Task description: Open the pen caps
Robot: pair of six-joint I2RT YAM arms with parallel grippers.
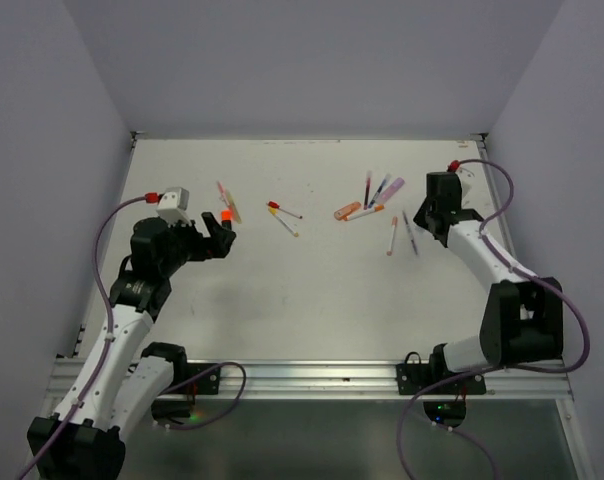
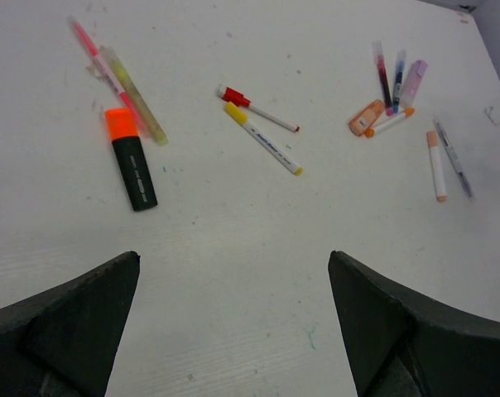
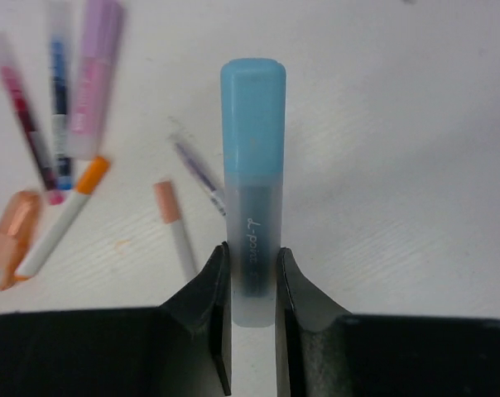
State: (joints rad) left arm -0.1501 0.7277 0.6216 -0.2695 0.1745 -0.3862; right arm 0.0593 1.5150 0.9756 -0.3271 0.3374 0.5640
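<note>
Blue highlighter (image 3: 252, 207) points straight out from right fingers (image 3: 207, 289), apparently pinched at barrel, cap (image 3: 252, 116) outermost; left fingers (image 2: 68, 322) wide open, empty.

A robotics lab: a white bench (image 1: 312, 300) boxed in by plain grey walls (image 1: 312, 60). A left arm (image 1: 120, 335) and right arm (image 1: 475, 243) are bolted to a metal rail (image 1: 312, 378) at its near edge.

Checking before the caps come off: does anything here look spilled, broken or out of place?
Nothing stands out. The pens lie loose on the table, none visibly broken or leaking. Only faint ink specks mark it. The right gripper grips the light blue highlighter straight.
</note>
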